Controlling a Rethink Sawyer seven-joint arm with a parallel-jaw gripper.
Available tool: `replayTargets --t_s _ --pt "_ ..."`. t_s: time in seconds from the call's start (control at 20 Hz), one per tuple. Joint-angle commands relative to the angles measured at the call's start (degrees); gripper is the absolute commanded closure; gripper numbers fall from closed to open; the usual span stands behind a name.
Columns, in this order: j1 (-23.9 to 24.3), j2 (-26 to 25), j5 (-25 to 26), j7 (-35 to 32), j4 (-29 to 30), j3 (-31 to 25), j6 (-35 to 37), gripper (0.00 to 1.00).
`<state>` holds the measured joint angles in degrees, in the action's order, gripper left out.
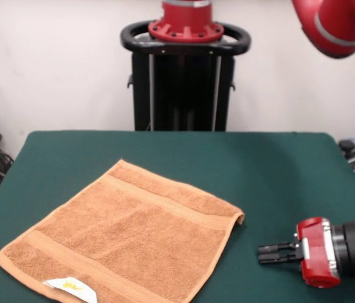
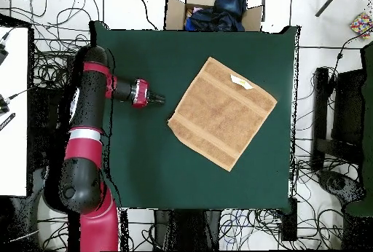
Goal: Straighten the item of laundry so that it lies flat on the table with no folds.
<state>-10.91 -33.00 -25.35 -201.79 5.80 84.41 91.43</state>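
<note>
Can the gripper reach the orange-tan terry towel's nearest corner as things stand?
Probably yes. The gripper sits low beside the orange-tan terry towel, pointing at its corner, with only bare dark green felt table between them.

Towel (image 1: 127,243) orange-tan terry with flat woven bands near two edges and a white tag (image 1: 70,288) marked yellow; table (image 1: 278,170) dark green; gripper (image 1: 275,253) black on a red wrist.
</note>
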Motion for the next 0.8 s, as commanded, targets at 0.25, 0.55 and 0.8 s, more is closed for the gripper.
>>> replayTargets --t_s 0.25,0.55,0.8 --pt "1.7 -1.7 2.6 -9.1 2.1 4.1 1.2 1.00" --pt "1.2 -1.2 4.5 -8.1 4.4 1.1 -0.9 1.00" --pt "1.5 -1.2 5.0 -8.0 4.2 0.4 -1.1 1.00"
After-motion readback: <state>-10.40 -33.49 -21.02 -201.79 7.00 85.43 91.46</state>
